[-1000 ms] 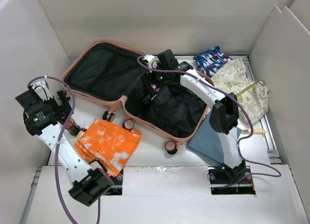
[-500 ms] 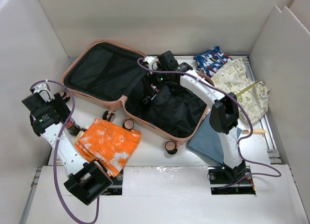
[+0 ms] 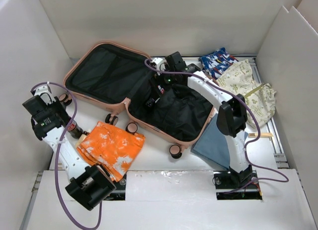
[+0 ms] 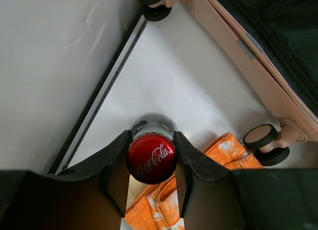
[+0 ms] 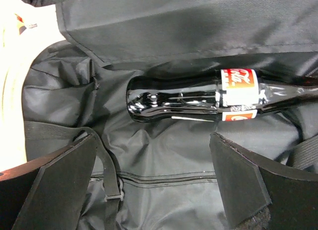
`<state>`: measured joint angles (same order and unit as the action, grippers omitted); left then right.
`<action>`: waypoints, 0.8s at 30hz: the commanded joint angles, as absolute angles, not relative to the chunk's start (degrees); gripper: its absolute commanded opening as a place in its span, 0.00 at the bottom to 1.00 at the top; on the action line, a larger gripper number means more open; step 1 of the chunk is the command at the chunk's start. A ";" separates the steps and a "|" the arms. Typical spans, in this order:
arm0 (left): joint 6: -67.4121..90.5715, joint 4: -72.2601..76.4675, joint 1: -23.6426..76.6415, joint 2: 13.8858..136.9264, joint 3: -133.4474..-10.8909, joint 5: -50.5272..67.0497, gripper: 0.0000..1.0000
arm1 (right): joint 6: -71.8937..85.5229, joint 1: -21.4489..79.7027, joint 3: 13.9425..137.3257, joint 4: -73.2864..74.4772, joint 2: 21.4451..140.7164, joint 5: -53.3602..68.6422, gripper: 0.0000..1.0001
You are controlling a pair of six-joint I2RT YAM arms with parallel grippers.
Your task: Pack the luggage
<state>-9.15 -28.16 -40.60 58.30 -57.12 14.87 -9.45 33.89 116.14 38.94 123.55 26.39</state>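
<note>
From above, the luggage (image 3: 99, 76) lies open and flat on the table (image 3: 164, 163), black lining up. Its two halves spread along a diagonal from far left to near right, and the caster wheels line the edge facing the arms. The right gripper (image 3: 158, 91) hangs over the near-right half, close to the hinge line. The left gripper (image 3: 69, 121) sits off the case's near-left corner, closed on a red-capped bottle (image 3: 75, 130) just beside an orange cloth (image 3: 110, 146). A blue patterned cloth (image 3: 216, 61), a cream printed bag (image 3: 248, 88) and a blue-grey cloth (image 3: 213, 143) lie to the right of the case.

The left wrist view looks straight down on the red-capped bottle (image 4: 151, 160), which stands upright. The left gripper (image 4: 151, 135) has both fingers pressed against its neck. The pink shell of the luggage (image 4: 226, 29) crosses the upper right corner, one wheel (image 4: 266, 140) near the orange cloth (image 4: 233, 150).

In the right wrist view, the right gripper (image 5: 153, 138) is spread wide above the lining of the luggage (image 5: 164, 155). A cola bottle (image 5: 189, 96) lies on its side beyond the fingertips, base to the left and neck to the right.
</note>
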 commanded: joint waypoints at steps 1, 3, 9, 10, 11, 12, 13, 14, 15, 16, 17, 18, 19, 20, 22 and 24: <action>-11.77 -24.52 -40.61 57.74 -57.74 15.82 0.00 | -10.28 33.57 116.28 36.83 120.06 27.42 0.99; -13.18 -25.22 -40.61 57.74 -60.19 18.00 0.00 | -10.28 33.57 116.28 36.83 120.06 27.42 0.99; -16.43 -30.22 -40.61 57.74 -67.67 26.18 0.00 | -10.28 33.57 116.28 36.83 120.06 27.42 0.99; -16.44 -30.76 -40.61 57.74 -69.68 26.80 0.00 | -10.28 33.57 116.28 36.83 120.06 26.90 0.99; -16.96 -31.37 -40.61 57.74 -70.48 27.68 0.00 | -10.28 33.57 116.28 36.83 119.54 26.89 0.99; -16.96 -31.90 -40.61 57.74 -71.18 27.69 0.00 | -10.28 33.57 116.28 36.30 119.53 26.89 0.99; -16.96 -32.77 -40.61 57.74 -71.80 28.38 0.00 | -10.28 33.57 116.28 36.30 119.53 26.89 0.99; -17.48 -32.78 -39.91 57.74 -72.85 28.39 0.00 | -10.28 33.57 116.28 36.30 119.53 26.89 0.99; -17.49 -33.39 -39.90 57.74 -72.86 28.39 0.00 | -10.28 33.57 116.28 36.30 119.53 26.89 0.99; -17.49 -33.40 -39.12 57.74 -73.73 29.17 0.00 | -10.28 33.57 116.28 36.30 119.53 26.89 0.99; -17.49 -33.40 -39.11 57.74 -75.05 29.88 0.00 | -10.28 33.05 116.28 35.78 119.53 26.89 0.99; -17.49 -33.40 -38.42 57.74 -75.93 30.49 0.00 | -10.28 33.05 116.28 35.77 119.01 26.89 0.99; -17.49 -33.40 -37.89 58.44 -77.16 30.50 0.00 | -9.41 32.18 116.28 35.77 119.00 26.89 0.99; -16.79 -33.40 -36.92 58.45 -78.65 32.50 0.00 | -8.80 31.65 116.28 35.25 119.00 27.59 0.99; -16.00 -35.06 -35.60 60.81 -85.40 33.92 0.00 | -7.39 29.81 116.28 34.55 118.39 28.12 0.99; -16.00 -39.71 -32.88 65.55 -93.46 34.88 0.00 | -6.15 28.40 116.28 34.02 117.16 27.34 0.99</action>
